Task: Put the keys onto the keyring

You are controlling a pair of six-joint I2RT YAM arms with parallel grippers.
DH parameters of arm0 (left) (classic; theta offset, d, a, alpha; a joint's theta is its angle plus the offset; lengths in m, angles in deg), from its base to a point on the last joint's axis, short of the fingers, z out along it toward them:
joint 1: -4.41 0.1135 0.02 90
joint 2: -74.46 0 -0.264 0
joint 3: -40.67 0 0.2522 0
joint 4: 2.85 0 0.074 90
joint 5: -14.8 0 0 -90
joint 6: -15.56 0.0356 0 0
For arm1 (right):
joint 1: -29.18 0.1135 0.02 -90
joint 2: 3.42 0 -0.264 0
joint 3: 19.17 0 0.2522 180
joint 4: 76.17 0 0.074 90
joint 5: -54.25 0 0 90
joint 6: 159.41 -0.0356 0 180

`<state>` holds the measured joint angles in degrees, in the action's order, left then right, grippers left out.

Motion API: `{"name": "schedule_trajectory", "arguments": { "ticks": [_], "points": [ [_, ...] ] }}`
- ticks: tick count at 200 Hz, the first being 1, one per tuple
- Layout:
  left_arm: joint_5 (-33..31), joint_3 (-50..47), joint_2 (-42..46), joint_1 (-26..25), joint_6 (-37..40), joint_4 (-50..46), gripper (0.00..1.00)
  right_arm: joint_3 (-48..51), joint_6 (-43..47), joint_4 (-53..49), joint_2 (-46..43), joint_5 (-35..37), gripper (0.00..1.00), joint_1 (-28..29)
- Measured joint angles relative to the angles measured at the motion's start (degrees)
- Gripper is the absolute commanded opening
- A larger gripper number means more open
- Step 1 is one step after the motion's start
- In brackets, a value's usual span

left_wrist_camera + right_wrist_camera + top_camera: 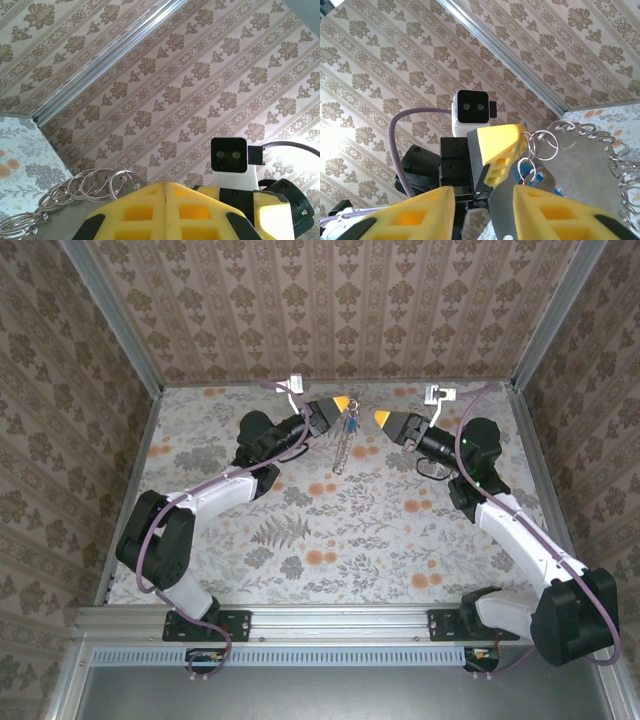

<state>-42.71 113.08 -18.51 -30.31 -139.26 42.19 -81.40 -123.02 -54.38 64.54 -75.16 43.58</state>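
Keyring dangles from the clenched left jaws (blue key hanging with it), right jaws parted just beside.

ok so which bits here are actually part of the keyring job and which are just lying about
Part of the job:
- blue-headed key
- keyring, its flat grey plate edged with small rings, hanging from the left fingers
- right fingers, close beside it, apart

Just there:
- white fitting, back left
- white fitting, back right
- purple cables

No legible text, label, brand, number or sign anywhere.
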Motion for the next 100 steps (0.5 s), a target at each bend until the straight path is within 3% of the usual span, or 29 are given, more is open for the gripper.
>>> {"name": "schedule_trajectory", "arguments": {
  "ticks": [56,100],
  "points": [
    [-0.09,0.0,0.0,-0.07,-0.15,0.02,0.0,-4.07,-4.74,5.66,10.97,-0.2,0.45,0.37],
    [-0.37,-0.15,-0.11,-0.04,-0.13,0.0,0.0,-6.36,-6.25,8.11,15.32,-0.44,0.38,3.32]
  ]
}}
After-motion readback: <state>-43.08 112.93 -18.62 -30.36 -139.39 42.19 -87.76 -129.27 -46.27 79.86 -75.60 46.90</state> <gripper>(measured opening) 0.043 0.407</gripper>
